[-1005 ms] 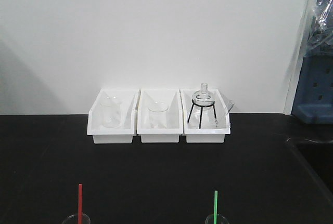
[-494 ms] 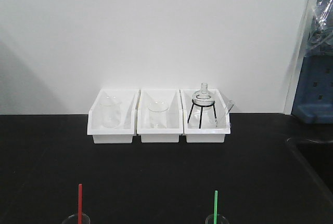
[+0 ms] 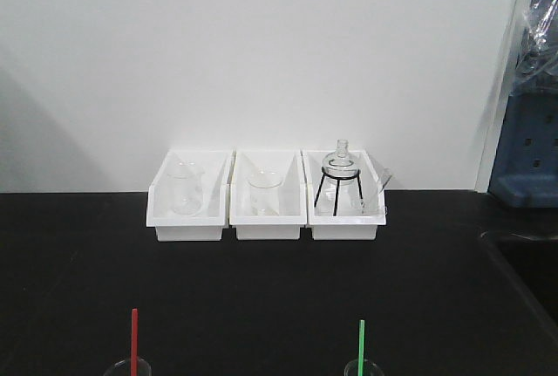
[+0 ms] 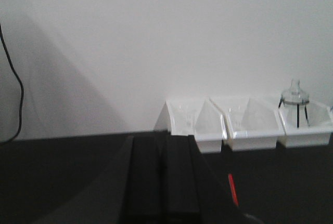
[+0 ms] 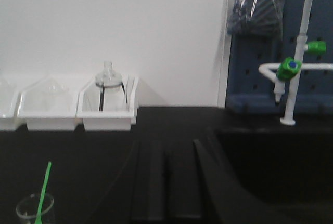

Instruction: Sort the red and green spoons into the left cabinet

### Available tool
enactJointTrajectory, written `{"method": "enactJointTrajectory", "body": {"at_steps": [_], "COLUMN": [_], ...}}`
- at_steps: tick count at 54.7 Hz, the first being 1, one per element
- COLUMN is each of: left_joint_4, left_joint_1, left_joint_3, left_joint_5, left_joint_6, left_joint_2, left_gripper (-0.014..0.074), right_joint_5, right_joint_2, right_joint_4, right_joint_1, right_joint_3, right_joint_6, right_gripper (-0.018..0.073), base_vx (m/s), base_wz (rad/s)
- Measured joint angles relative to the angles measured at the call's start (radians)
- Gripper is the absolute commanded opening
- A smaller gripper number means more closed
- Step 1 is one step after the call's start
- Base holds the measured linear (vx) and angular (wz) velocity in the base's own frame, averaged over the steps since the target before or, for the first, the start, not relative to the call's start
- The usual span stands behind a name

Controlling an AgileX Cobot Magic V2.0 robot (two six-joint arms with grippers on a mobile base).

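Observation:
The red spoon [image 3: 134,337] stands handle-up in a small glass beaker [image 3: 127,368] at the front left of the black bench. The green spoon [image 3: 361,345] stands the same way in a second beaker [image 3: 364,369] at the front right. In the left wrist view my left gripper [image 4: 162,143] is shut on nothing, and the red spoon [image 4: 232,188] shows just right of it. My right gripper [image 5: 165,147] is also shut and empty, with the green spoon [image 5: 42,187] in its beaker [image 5: 34,209] well to its left. The left cabinet is out of view.
Three white bins [image 3: 266,194] holding glassware stand in a row against the white wall; the right one has a flask on a black tripod [image 3: 340,177]. A sink basin [image 5: 276,167] with a white-and-green tap [image 5: 291,70] and a blue pegboard [image 3: 527,153] lie to the right.

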State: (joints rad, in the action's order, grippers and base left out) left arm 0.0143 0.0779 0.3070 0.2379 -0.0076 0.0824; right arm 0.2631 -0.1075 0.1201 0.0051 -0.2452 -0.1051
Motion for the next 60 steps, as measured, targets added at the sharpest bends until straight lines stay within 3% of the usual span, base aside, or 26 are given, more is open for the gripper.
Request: {"method": "enactJointTrajectory", "body": {"at_steps": [18,28,43,49,60], "left_joint_4": [-0.002,-0.002,-0.002,-0.004,-0.014], "left_joint_1": [0.000,0.000,0.000,0.000,0.000], "left_joint_3": [0.000,0.000,0.000,0.000,0.000], "left_joint_5": [0.034,0.039,0.039,0.039,0.036], "left_joint_6": [0.008,0.008,0.008,0.008,0.008], "left_joint_2": [0.050,0.050,0.050,0.050,0.084], "left_gripper": [0.0048,0.0171,0.0435,0.0474,0.0479], "right_joint_5": [0.006,-0.006,-0.025,-0.028,-0.132], "right_joint_2": [-0.106,-0.137,-0.163,-0.182,-0.264], "right_joint_4": [-0.001,-0.001,-0.001,-0.006,0.002], "right_joint_1": [0.000,0.000,0.000,0.000,0.000], "right_joint_3": [-0.001,-0.003,-0.004,-0.004,-0.004], "right_joint_6": [0.000,-0.023,-0.051,-0.056,-0.052], "right_gripper": [0.0060,0.0167,0.0414,0.0463,0.0468], "base_vx": [0.00,0.00,0.00,0.00,0.00], "base_wz": [0.00,0.00,0.00,0.00,0.00]}}
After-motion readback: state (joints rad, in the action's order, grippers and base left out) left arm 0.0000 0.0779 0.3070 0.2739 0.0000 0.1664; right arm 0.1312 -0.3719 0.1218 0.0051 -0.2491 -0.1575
